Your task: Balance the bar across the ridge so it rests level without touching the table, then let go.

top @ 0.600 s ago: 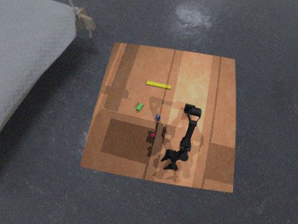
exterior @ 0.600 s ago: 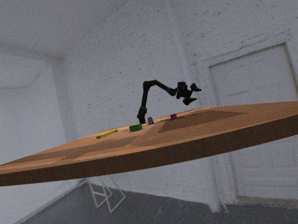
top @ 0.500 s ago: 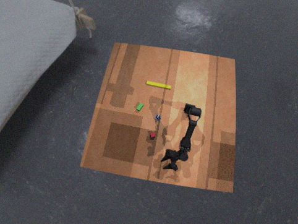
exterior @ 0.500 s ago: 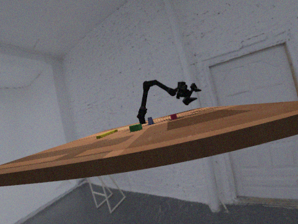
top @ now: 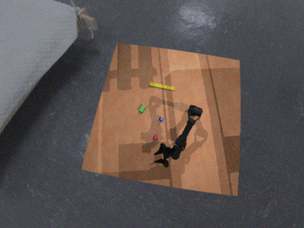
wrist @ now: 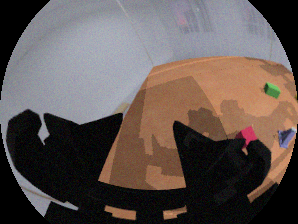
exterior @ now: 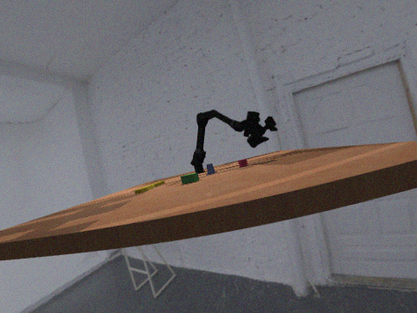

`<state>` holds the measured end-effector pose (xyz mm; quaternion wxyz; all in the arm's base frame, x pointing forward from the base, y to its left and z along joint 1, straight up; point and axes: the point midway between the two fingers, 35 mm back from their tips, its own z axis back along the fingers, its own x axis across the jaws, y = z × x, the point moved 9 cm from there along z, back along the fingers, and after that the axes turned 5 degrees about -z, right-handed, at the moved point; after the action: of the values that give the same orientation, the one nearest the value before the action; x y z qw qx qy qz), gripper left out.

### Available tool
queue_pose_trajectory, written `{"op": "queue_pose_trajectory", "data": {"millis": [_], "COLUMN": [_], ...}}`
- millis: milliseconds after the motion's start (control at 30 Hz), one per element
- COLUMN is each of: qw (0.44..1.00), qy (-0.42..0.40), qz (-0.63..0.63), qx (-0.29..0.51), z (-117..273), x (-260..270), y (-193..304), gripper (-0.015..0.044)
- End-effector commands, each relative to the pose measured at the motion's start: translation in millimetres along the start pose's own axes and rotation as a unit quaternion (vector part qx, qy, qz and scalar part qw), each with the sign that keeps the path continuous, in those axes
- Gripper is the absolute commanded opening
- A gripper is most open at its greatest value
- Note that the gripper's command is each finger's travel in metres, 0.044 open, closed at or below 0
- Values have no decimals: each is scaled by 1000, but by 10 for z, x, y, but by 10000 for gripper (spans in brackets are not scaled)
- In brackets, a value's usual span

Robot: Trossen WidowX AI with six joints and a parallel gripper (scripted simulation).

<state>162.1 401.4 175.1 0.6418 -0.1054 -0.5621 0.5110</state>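
The yellow bar [top: 161,86] [exterior: 150,188] lies on the table, away from the ridge; it does not show clearly in the wrist view. The small blue ridge [top: 161,119] [exterior: 210,169] [wrist: 286,138] stands on the table between the bar and the arm's gripper, with nothing across it. My gripper [top: 154,158] [exterior: 271,133] [wrist: 148,120] is open and empty, raised above the table, far from the bar and past the red block from the ridge.
A green block [top: 142,109] [exterior: 189,178] [wrist: 272,90] sits between the bar and the ridge, off to one side. A red block [top: 156,137] [exterior: 243,163] [wrist: 247,135] sits between the ridge and my gripper. Shadows of the arm and of other things fall across the table.
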Motion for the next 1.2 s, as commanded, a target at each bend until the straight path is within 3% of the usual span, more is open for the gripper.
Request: {"op": "queue_pose_trajectory", "data": {"millis": [0,200,700,1167], "qw": [1000,998,987,973], "qy": [22,52,149,218], "qz": [11,-17,62,76], "qx": [-4,-14,1,13], "z": [-122,-243,-594,-688], "x": [-96,-318,-847,-1328], "y": [-167,-414,-1016,-1533], "gripper": [315,315,315,315]}}
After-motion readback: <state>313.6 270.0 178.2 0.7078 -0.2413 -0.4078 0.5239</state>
